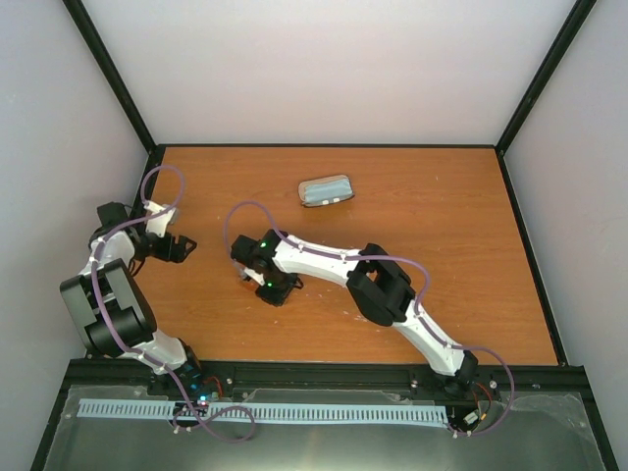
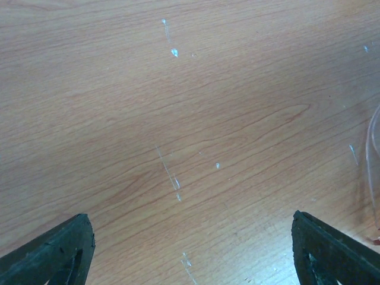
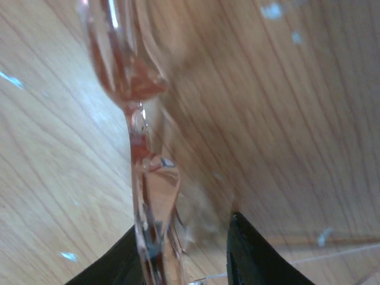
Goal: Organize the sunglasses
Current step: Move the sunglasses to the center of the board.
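Note:
The sunglasses (image 3: 145,178), thin orange-brown translucent frame with clear lenses, stand edge-on between my right gripper's (image 3: 181,261) fingers in the right wrist view. They press against the left finger (image 3: 116,264), and the jaws are narrowed around them, just above the wooden table. In the top view my right gripper (image 1: 253,279) is low at the table's left middle, and the glasses are mostly hidden under it. My left gripper (image 1: 183,247) is open and empty further left; its wrist view (image 2: 193,249) shows bare wood between the fingers.
An oblong grey case (image 1: 326,190) with light-blue cloth showing in it lies at the back middle of the table (image 1: 442,255). Black frame posts stand at the table's back corners. A faint clear curve (image 2: 374,166) shows at the right edge of the left wrist view.

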